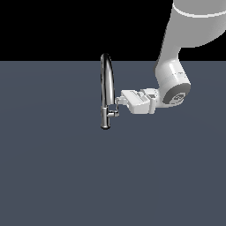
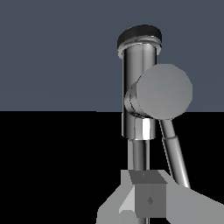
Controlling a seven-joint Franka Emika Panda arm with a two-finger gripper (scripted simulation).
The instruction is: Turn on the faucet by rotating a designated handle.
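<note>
One faucet (image 1: 105,90) with one handle (image 1: 114,113), one robot arm (image 1: 176,66) bearing one tool (image 1: 118,102).

The faucet (image 1: 106,90) is the only thing standing on the flat grey surface (image 1: 53,176); open room lies all around it. On the exterior view's right, the claw (image 1: 117,103) sits right at the faucet's body, just beside the handle (image 1: 114,113), with the white arm (image 1: 176,79) filling the room behind. In the wrist view, the handle's round stub (image 2: 164,92) and thin lever (image 2: 175,157) lie close ahead of the fingers (image 2: 148,199).
</note>
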